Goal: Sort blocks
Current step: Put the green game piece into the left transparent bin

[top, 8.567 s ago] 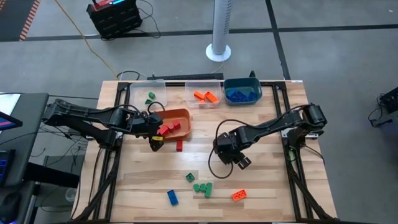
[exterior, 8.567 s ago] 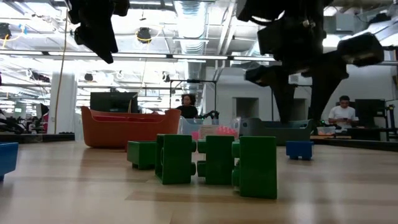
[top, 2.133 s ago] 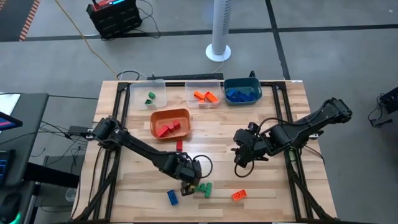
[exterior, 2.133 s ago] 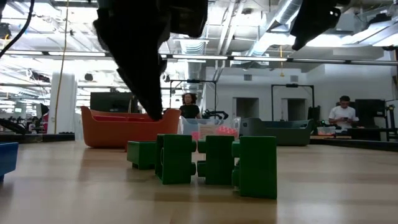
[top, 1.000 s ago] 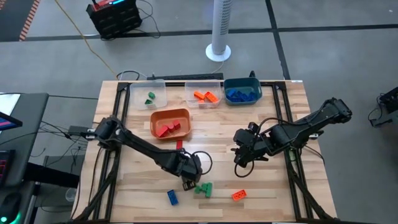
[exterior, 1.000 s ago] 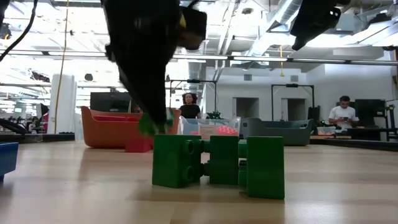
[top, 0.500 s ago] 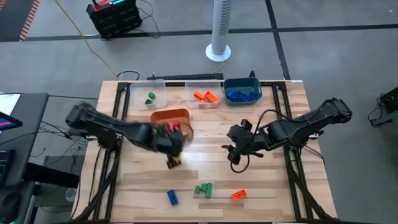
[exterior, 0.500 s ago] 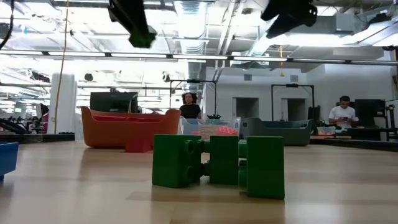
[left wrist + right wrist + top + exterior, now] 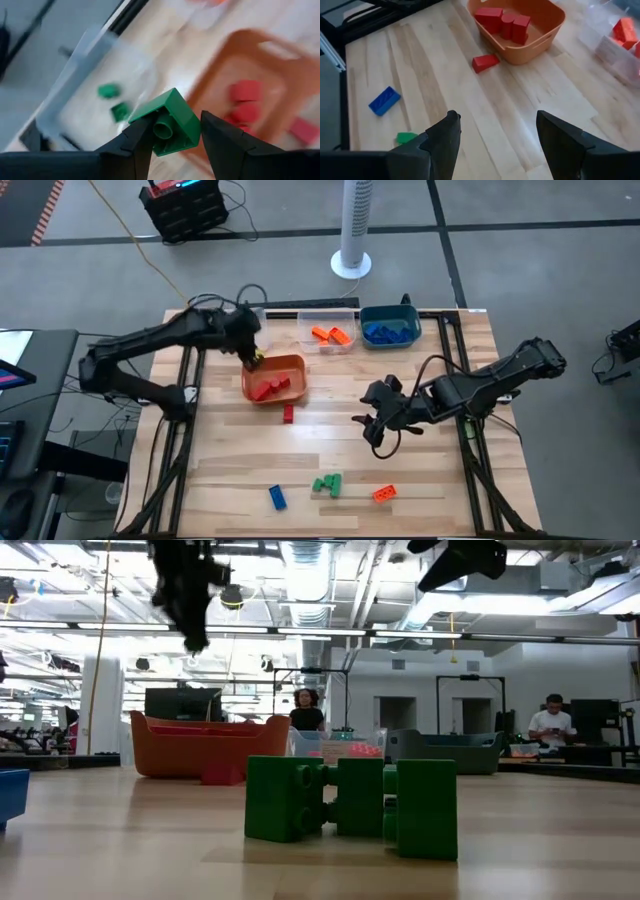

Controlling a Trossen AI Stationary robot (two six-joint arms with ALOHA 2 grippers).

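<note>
Blocks scattered over the wooden worktop (image 9: 240, 460) and in four bins on its far half. Green block (image 9: 170, 122) clamped between the fingers of the left gripper (image 9: 252, 358), carried above the seam between the clear bin (image 9: 236, 330) at the far left corner and the orange bin (image 9: 274, 377) just nearer; hollow underside of the held block turned toward the wrist camera, one corner uppermost, long axis not clear. Two green blocks (image 9: 114, 101) already inside the clear bin; three red blocks (image 9: 272, 387) inside the orange bin; one red block (image 9: 288, 415) loose on the worktop just beside that bin's near wall. Second clear bin (image 9: 330, 332) at the middle of the far edge with orange blocks (image 9: 330, 335); teal bin (image 9: 390, 327) toward the far right corner with blue blocks (image 9: 384, 333). Near the front edge: blue block (image 9: 277, 497) lying at a slant, a cluster of green blocks (image 9: 327, 484), an orange block (image 9: 383, 493) with its long axis roughly along the front edge. Right gripper (image 9: 372, 428) hovering over mid-worktop, right of centre, fingers spread wide and empty. Nothing between either gripper and the bins. No legible writing anywhere. Beyond the table, in the low view, two people (image 9: 306, 712) seated far off in the room.
</note>
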